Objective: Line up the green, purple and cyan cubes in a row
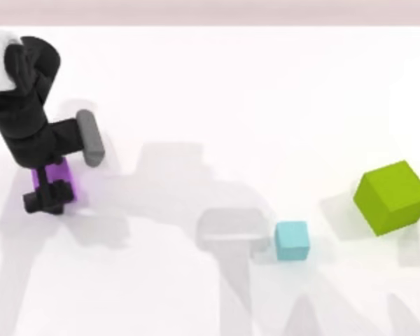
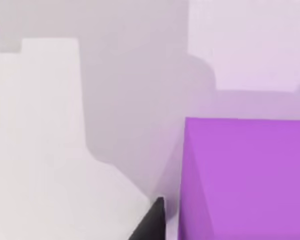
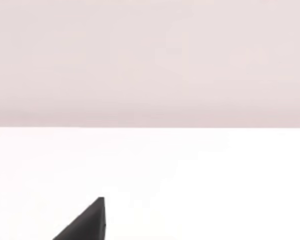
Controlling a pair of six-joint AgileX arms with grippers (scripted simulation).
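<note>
From above, the left arm reaches over the left side of the white desk, and its hand sits directly over the purple cube. Only slivers of violet show around the dark fingers, so the cube lies under and between them. Whether the fingers press on its sides cannot be told from this view. The cyan cube rests right of the desk's middle, toward the near edge. The green cube stands further right, turned at an angle, well apart from the purple one and near the cyan one. The right arm does not appear in the top view.

In the left wrist view, the purple cube fills the lower corner, very close to the camera. One dark fingertip shows just beside the cube's edge, with a thin gap of desk visible between them. The opposite finger is out of frame, so the grip remains unclear.

In the right wrist view, only bare desk and a pale background show, with one dark fingertip at the edge. How far that hand is open cannot be told.
</note>
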